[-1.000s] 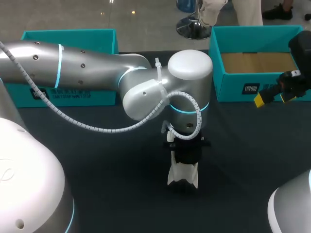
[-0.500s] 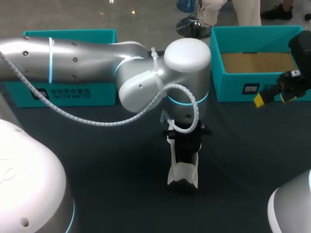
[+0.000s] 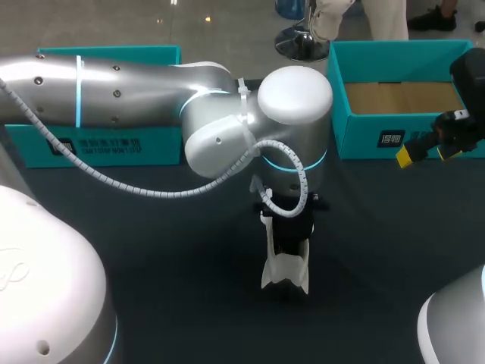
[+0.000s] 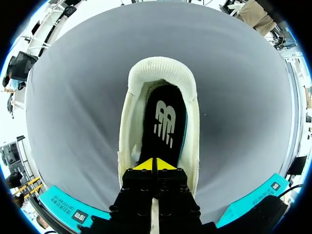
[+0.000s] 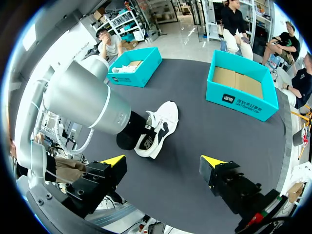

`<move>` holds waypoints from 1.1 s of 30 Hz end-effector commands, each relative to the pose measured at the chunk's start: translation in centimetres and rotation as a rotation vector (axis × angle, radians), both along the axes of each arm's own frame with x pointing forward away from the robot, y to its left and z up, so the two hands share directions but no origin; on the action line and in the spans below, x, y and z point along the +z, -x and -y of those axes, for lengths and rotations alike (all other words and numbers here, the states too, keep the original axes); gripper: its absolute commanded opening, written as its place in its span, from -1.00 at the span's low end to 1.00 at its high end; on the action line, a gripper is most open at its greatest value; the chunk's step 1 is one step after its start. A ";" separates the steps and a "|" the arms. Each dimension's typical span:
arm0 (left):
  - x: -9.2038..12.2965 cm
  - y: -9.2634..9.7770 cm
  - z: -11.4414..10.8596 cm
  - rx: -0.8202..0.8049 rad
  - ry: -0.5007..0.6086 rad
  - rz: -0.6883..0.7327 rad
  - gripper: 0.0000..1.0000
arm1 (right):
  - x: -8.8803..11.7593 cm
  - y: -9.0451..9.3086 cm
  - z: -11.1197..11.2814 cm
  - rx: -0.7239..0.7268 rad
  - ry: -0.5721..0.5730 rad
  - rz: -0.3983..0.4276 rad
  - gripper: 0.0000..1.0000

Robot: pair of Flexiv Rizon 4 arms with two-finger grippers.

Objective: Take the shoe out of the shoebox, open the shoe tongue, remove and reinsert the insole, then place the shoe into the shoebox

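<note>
Nearest, in the left wrist view: left gripper (image 4: pixel 155 165), yellow tips pressed together with only a hairline between them, nothing visibly pinched, raised clear above the black insole (image 4: pixel 163 122) about midway along its length. Insole lying inside the white shoe (image 4: pixel 161 69), heel end tucked under the padded collar. Sliver of teal showing along one edge, so probably not fully seated on that side. Judged step: opening the left gripper to grasp the shoe. To do it well, come straight down rather than along, to avoid dragging the insole toward the heel. Open the tips before closing on the shoe. Mind the tongue and laces, hidden here under the gripper body. Shoe upright on its sole on the dark table (image 3: pixel 151 250), out of both boxes, braced by nothing from outside, so a hard sideways push likely to slide or tip it. Farther off: right gripper (image 3: pixel 424 154), fingers spread wide and empty, hanging just in front of the open teal shoebox (image 3: pixel 364 140), well apart from the shoe. Farthest: second teal box (image 3: pixel 114 148), behind the left arm.
</note>
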State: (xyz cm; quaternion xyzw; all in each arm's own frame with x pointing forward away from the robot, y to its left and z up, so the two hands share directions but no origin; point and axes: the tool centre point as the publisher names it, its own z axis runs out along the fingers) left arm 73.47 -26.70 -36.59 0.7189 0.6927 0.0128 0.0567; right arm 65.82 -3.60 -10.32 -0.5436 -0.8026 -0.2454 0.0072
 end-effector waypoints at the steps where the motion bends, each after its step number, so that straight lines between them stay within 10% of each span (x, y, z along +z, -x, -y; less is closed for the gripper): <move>1: -0.2 0.2 -0.1 0.006 -0.001 0.007 -0.39 | 0.1 -0.5 -0.2 0.002 0.003 -0.009 1.00; 4: -0.4 0.3 -0.2 0.006 -0.005 0.017 0.15 | 0.1 -0.5 -0.2 0.002 0.003 -0.009 1.00; 15: -0.7 0.5 -0.1 0.011 -0.010 0.016 0.40 | 0.1 -0.5 -0.2 0.002 0.003 -0.009 1.00; 21: -0.8 0.5 -0.1 0.017 -0.011 0.019 1.00 | 0.1 -0.5 -0.2 0.002 0.003 -0.009 1.00; 33: -0.2 -0.1 -0.3 0.039 0.002 0.034 1.00 | 0.1 -0.5 -0.2 0.002 0.003 -0.009 1.00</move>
